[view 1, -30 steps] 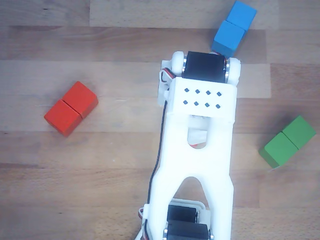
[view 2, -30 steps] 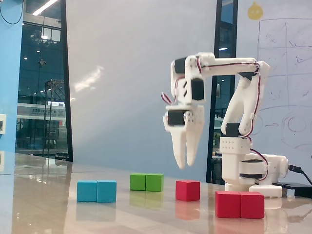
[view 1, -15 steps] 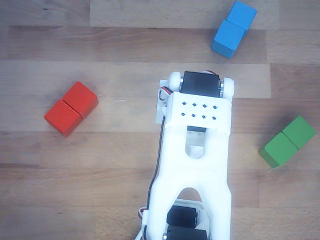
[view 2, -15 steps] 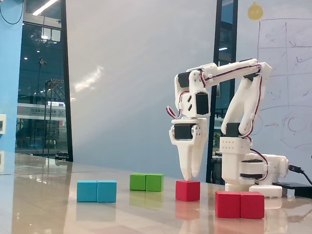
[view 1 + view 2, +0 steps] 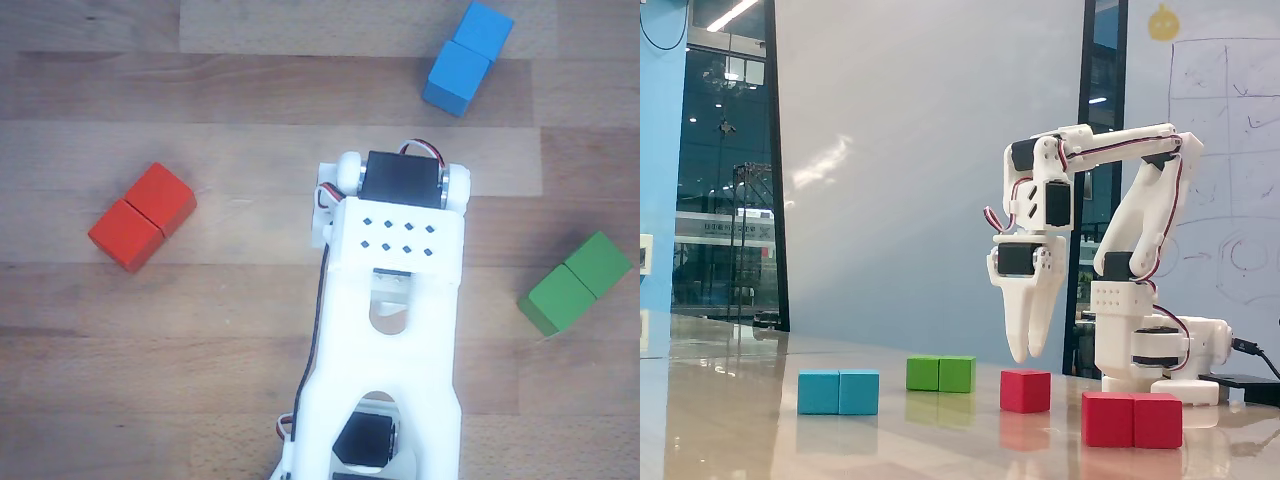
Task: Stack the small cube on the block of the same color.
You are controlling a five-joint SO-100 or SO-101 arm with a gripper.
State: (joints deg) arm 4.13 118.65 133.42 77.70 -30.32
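Now, by item:
tool (image 5: 1023, 355): hangs just above the cube, tips down, fingers a narrow gap apart, holding nothing
cube (image 5: 1026, 390): on the surface (image 5: 740, 420), under the tool; hidden by the arm in the other view
red block (image 5: 1132, 419): on the surface, near the cube, apart
blue block (image 5: 839, 391): fixed view's left
green block (image 5: 940, 373): behind
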